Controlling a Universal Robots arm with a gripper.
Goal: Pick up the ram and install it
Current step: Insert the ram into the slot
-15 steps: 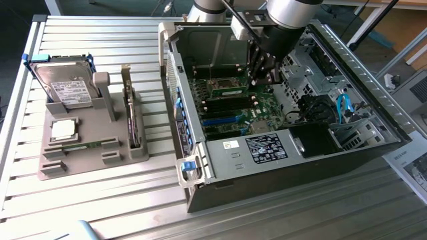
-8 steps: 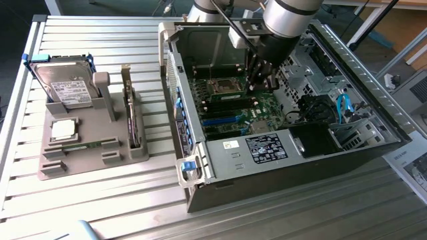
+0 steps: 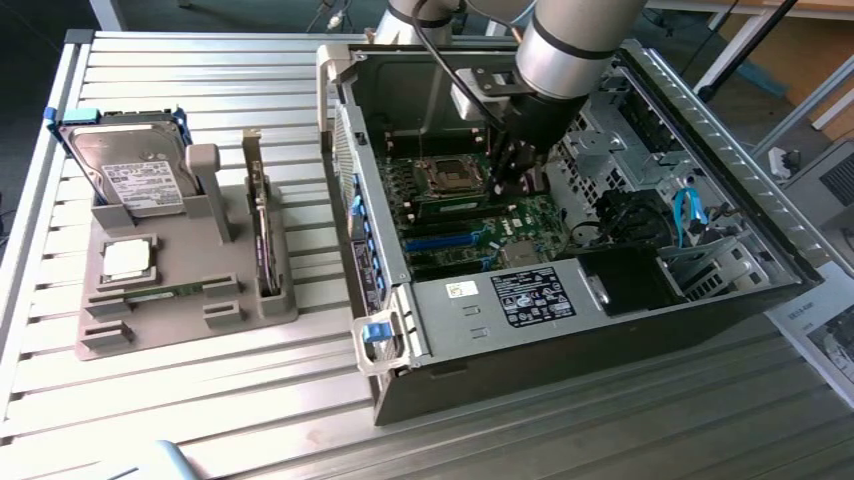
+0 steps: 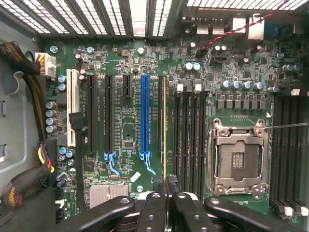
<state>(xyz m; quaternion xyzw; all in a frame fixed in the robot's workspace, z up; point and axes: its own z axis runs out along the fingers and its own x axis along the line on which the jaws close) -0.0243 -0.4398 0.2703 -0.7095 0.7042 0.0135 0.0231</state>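
My gripper is down inside the open computer case, just above the motherboard. In the wrist view the two black fingers are shut on the ram. The ram shows edge-on as a thin dark strip with a gold edge, running away from the fingertips. My gripper holds it over the board between the blue expansion slot and the bank of black memory slots next to the empty processor socket. Whether the ram touches a slot cannot be told.
At the exterior view's left a grey holder carries a hard drive, a square silver processor, an upright expansion card and another narrow green stick. Case walls, cable bundles and a blue cable crowd the arm.
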